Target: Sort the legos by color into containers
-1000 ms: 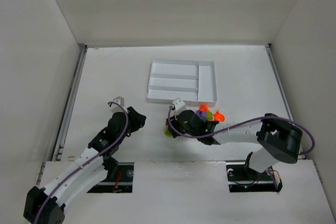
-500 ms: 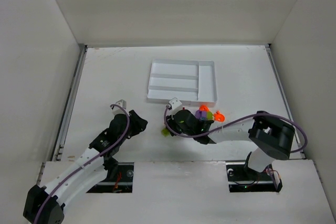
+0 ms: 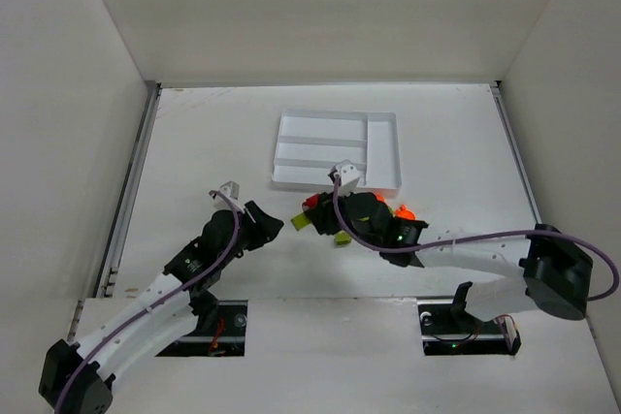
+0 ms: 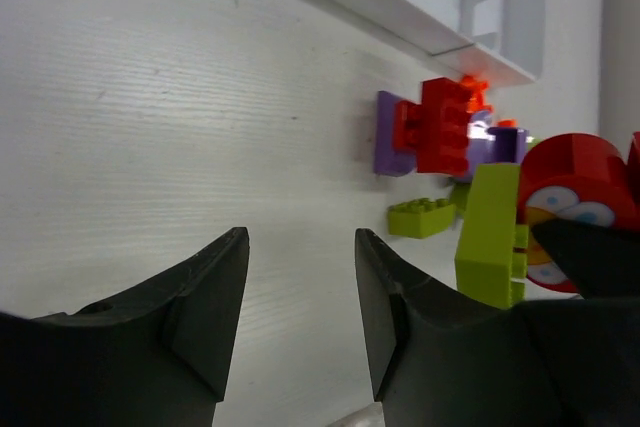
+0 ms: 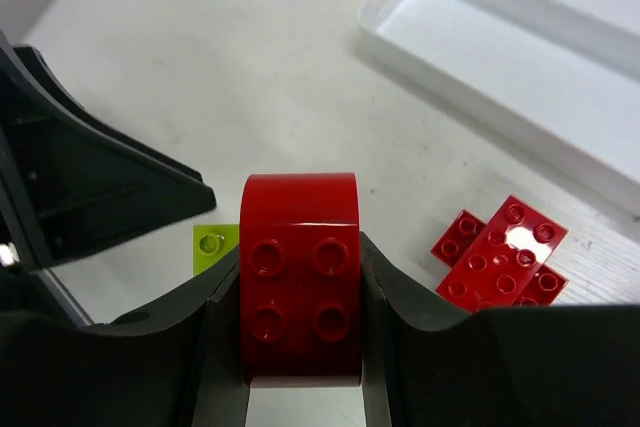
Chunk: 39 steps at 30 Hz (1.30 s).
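Note:
My right gripper [image 3: 316, 208] is shut on a red rounded lego [image 5: 300, 277] and holds it above the table, left of the lego pile. That lego also shows in the left wrist view [image 4: 575, 197], with eyes printed on it. Flat red legos [image 5: 500, 252] and a yellow-green lego [image 5: 215, 244] lie below it. My left gripper [image 3: 275, 227] is open and empty, low over the table and facing the pile. Ahead of it lie a red lego [image 4: 440, 127], a purple lego [image 4: 388, 135] and yellow-green legos [image 4: 422, 217]. The white tray [image 3: 335, 140] lies behind the pile, with nothing showing in its slots.
Orange legos [image 3: 406, 212] lie just behind the right arm, near the tray's front right corner. The tray's front wall [image 4: 400, 22] runs just behind the pile. White enclosure walls surround the table. My two grippers are close together, the left one's finger [image 5: 100, 192] in the right wrist view.
My right gripper has risen from the pile with the red rounded lego and shifted up and slightly right toward the tray. My left gripper has edged right toward the pile.

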Tool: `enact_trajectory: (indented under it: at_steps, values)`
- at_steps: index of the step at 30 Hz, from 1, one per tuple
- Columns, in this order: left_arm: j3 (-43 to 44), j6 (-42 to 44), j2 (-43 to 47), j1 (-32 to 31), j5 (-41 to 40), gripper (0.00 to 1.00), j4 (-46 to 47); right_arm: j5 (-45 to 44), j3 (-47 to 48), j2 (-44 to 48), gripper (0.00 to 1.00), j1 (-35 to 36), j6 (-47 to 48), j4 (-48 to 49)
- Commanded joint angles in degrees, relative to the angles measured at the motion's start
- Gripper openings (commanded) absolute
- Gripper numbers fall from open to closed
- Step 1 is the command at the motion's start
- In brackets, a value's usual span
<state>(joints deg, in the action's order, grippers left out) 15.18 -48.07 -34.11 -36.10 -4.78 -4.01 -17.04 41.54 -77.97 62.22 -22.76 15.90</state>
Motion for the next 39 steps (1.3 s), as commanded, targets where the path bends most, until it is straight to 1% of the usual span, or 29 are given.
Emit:
enact_trajectory:
  at_steps: [1, 3, 7, 11, 16, 21, 26, 30, 36, 39]
  values:
    - [4.94, -4.13, 1.33, -1.73, 0.73, 0.44, 5.06, -4.48, 0.57, 3.26, 0.22, -0.47, -2.02, 0.98]
    - [6.08, -4.57, 0.45, -3.05, 0.82, 0.45, 6.55, -7.12, -0.40, 3.97, 0.22, -0.39, -2.02, 1.50]
    - [6.27, -4.66, -3.06, -7.26, -1.72, 0.47, 11.82, -9.41, -1.72, 5.46, 0.22, -0.12, -3.16, 1.59]
    - [6.88, -3.96, -8.42, -10.52, -3.48, 0.47, 15.77, -8.81, -3.13, 7.39, 0.22, -0.03, -5.45, 1.85]
    - [7.49, -3.96, -11.15, -12.63, -4.36, 0.48, 20.27, -8.71, -4.80, 9.42, 0.22, -0.12, -6.41, 2.03]
    - [7.58, -4.49, -14.14, -14.39, -4.54, 0.48, 23.87, -8.72, -6.20, 10.12, 0.23, -0.30, -7.29, 2.47]
    - [6.88, -4.83, -14.32, -15.89, -5.42, 0.43, 27.12, -8.98, -7.96, 9.42, 0.23, -0.65, -8.08, 3.43]
    - [7.23, -4.75, -16.42, -16.50, -5.51, 0.43, 27.74, -7.93, -8.67, 9.59, 0.23, -1.27, -8.00, 5.54]
    - [7.50, -5.01, -18.98, -16.59, -5.68, 0.43, 28.70, -7.31, -8.49, 10.56, 0.23, -1.27, -8.35, 5.72]
    - [7.67, -5.01, -19.85, -16.59, -5.77, 0.41, 29.67, -7.13, -8.58, 10.65, 0.23, -1.27, -9.05, 5.81]
